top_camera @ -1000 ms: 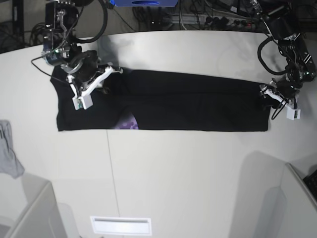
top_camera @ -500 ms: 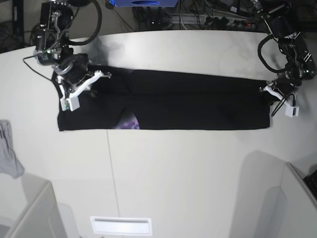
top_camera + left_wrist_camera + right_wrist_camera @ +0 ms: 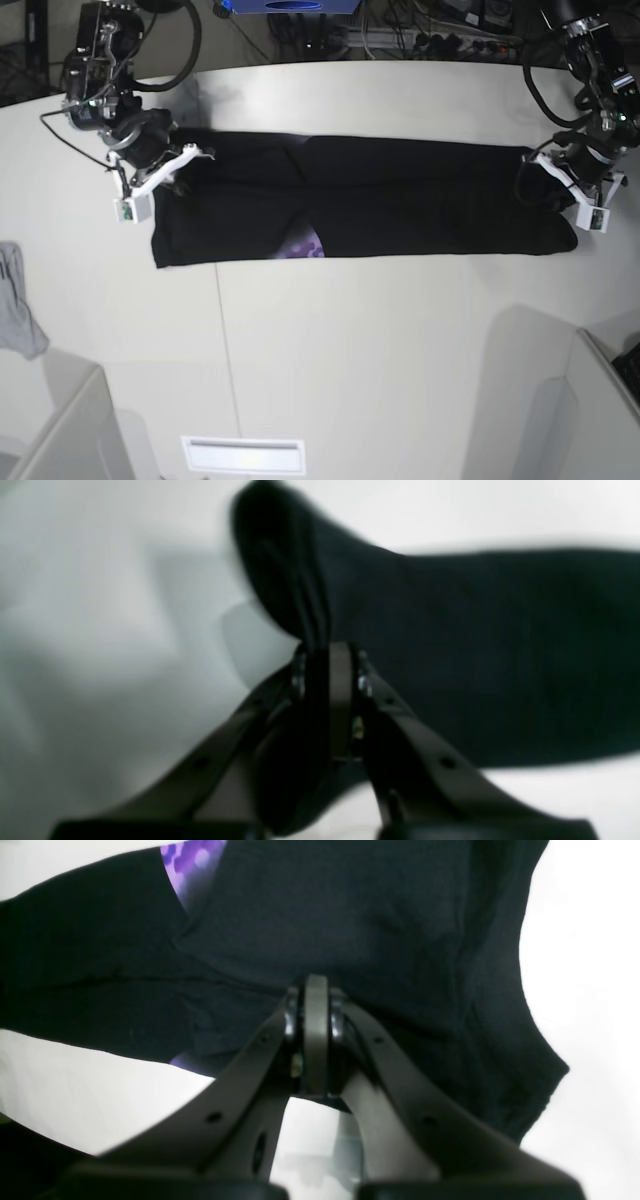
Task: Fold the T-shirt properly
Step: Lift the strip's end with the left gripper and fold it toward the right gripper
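Between both pincers, stretched long across the white table (image 3: pixel 360 340): the T-shirt (image 3: pixel 400 205), black, folded into a narrow band. Purple print (image 3: pixel 300 246) peeking out at the near edge, closer to the right gripper than to the left one.

At the band's end on the base view's right: left gripper (image 3: pixel 570 190), jaws pressed together, clamped on the T-shirt. Up close in the left wrist view, left gripper (image 3: pixel 327 652) with black cloth (image 3: pixel 450 645) bunched into a ridge straight ahead of the tips, pinched between them; cloth spreading right of the jaws, bare table left of them. View blurred.

At the opposite end, on the base view's left: right gripper (image 3: pixel 160 170), jaws together, clamped on the T-shirt's edge. Right wrist view: right gripper (image 3: pixel 315 995) with tips closed on a fold of the shirt (image 3: pixel 350 915), fabric rising ahead of and to both sides of the jaws, purple print (image 3: pixel 192 860) up-left of the tips, a second purple sliver low-left of them.

Far off, beyond the right gripper, at the table's edge: small grey cloth (image 3: pixel 18 318), well apart from the shirt.
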